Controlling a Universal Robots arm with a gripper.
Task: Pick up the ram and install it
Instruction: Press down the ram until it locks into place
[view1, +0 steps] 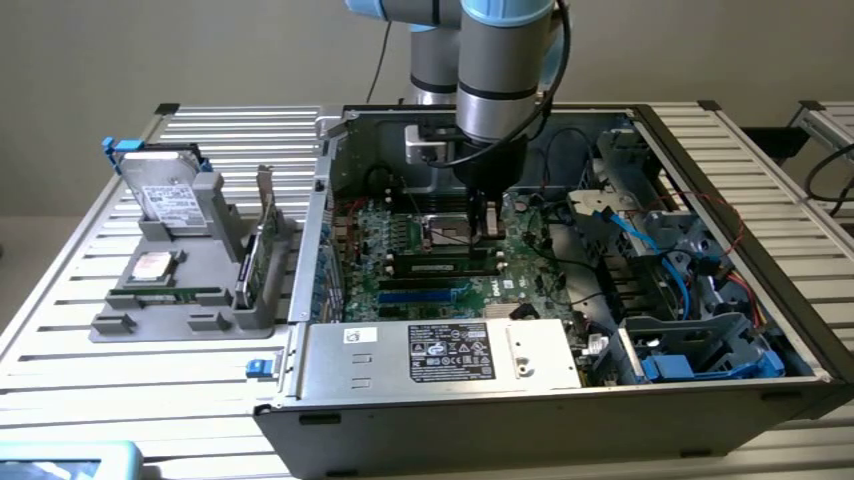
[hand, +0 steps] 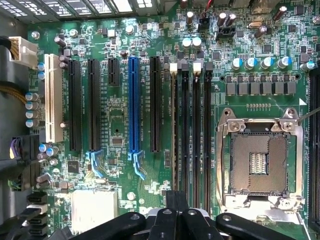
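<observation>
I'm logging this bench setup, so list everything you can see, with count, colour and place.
PC case: one, dark grey, open, centre of the table.
Motherboard: one, green, inside the case.
CPU socket: one, silver frame, empty, on the motherboard.
Blue slot: one, among black slots.
White slot: one, near the board's edge.
Power supply: one, silver with a label, at the case front.
Ram: two, green, one in a slot on the motherboard and one in the holder.
Holder: one, grey, at the exterior view's left.
Hard drive: one, silver, upright in the holder.
Arm: one, grey and blue, above the case.
Gripper: one, black, shut, over the motherboard.
</observation>
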